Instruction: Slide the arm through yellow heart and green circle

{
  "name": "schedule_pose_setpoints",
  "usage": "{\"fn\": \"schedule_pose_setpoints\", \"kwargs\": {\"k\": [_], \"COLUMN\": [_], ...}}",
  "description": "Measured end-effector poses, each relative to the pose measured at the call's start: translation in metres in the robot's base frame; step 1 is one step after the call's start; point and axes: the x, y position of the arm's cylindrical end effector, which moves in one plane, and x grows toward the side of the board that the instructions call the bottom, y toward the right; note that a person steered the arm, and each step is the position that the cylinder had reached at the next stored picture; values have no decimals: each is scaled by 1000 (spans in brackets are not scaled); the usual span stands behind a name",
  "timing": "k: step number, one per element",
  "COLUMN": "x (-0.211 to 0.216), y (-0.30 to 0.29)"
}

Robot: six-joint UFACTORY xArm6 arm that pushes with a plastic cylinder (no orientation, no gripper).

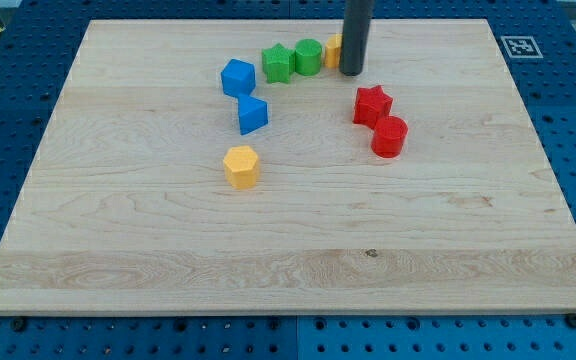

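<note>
My tip [352,72] is near the view's top, just right of centre. The rod hides most of a yellow block [334,48]; only its left edge shows, so I cannot make out its shape. The green circle [308,56] stands just left of that yellow block, about a block's width left of my tip. A green star [279,63] touches the circle's left side. My tip sits at the right side of the yellow block, which lies between it and the green circle.
A blue block [237,77] and a blue triangular block [252,114] lie left of the green pair. A red star [372,105] and a red cylinder [390,136] lie below right of my tip. A yellow hexagon [241,166] lies lower left.
</note>
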Motion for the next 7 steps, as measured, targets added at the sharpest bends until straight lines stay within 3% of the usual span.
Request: {"fn": "schedule_pose_setpoints", "kwargs": {"k": [1, 3, 5, 7], "x": [2, -67, -62, -38], "y": [13, 19, 27, -33]}}
